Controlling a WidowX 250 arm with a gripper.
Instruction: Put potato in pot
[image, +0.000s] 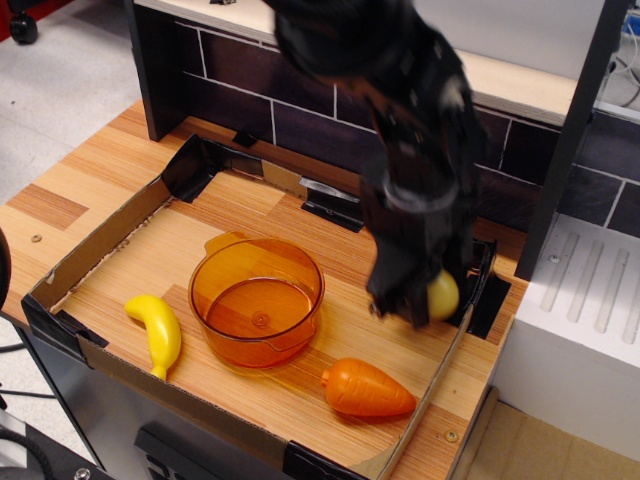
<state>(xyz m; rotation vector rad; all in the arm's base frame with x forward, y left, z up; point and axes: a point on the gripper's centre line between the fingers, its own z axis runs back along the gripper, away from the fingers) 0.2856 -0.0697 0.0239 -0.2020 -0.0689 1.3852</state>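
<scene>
One potato (443, 295), one pot (257, 300), one banana (157, 331), one carrot (367, 389), one cardboard tray (95, 249), one gripper (405, 300).

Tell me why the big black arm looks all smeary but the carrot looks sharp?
In the observation.image view, the arm is motion-blurred, its edges soft down to the end effector beside the potato; the carrot, banana and pot lie crisp; soft highlights shine on the pot's rim and the banana.
</scene>
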